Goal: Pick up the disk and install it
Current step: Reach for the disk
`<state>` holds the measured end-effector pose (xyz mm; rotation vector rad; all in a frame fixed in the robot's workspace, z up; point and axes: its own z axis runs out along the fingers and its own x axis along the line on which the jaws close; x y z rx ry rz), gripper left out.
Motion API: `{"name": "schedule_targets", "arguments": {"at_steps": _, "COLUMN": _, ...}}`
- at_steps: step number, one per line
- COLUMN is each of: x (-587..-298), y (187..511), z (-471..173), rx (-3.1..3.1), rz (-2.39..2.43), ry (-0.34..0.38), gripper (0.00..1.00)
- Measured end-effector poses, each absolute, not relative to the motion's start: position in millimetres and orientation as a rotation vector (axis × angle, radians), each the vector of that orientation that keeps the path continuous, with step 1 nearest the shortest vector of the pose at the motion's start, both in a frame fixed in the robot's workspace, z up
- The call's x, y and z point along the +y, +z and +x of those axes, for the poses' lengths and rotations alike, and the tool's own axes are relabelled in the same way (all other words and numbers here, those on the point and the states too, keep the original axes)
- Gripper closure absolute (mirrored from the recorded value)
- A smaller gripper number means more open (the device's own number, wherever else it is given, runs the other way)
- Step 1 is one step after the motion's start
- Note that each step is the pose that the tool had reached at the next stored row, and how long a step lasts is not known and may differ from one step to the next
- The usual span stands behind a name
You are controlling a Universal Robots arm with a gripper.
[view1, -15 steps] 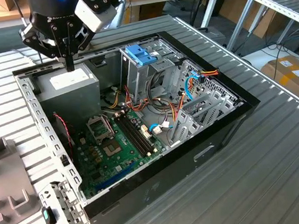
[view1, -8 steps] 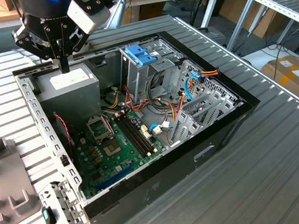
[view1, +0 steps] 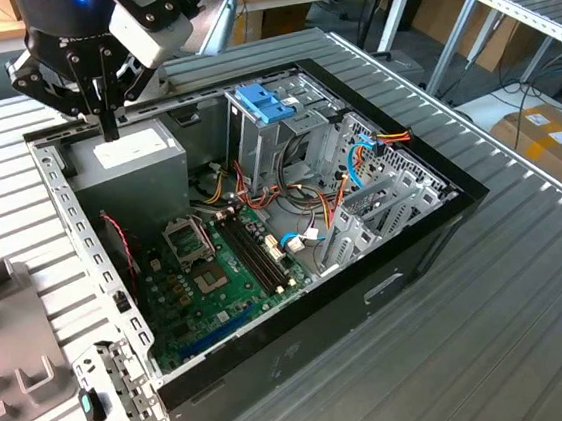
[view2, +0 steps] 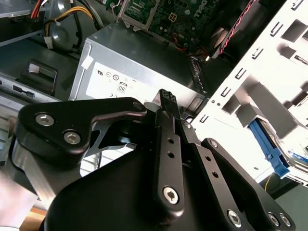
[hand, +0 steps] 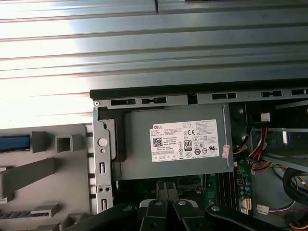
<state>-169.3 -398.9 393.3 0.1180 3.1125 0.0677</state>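
My gripper (view1: 108, 126) hangs over the back corner of the open computer case (view1: 433, 217), at the exterior view's left. Its fingers are shut with nothing between them. In both wrist views the fingertips (view2: 166, 96) (hand: 166, 186) sit close above the grey power supply (hand: 168, 144) with its white sticker. Outside the case wall, a flat blue-edged piece (view2: 270, 144) (hand: 13, 143) rests in a grey holder (hand: 57, 163). It looks like the disk, mostly cut off by the picture edge. The drive cage with the blue plastic top (view1: 265, 102) stands inside the case, well apart from the gripper.
The motherboard (view1: 218, 277) lies on the case floor, with loose cables (view1: 356, 162) near the metal bays at the exterior view's right. A perforated white chassis wall (view1: 72, 227) separates the gripper from the grey holder (view1: 9, 299). A ribbed metal table (view1: 530, 285) surrounds the case.
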Motion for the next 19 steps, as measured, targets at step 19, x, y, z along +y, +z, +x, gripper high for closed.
{"name": "schedule_targets", "arguments": {"at_steps": 19, "x": -398.9, "y": 393.3, "z": -177.1, "rx": 3.112, "rz": 0.118, "ry": 0.068, "gripper": 0.89}}
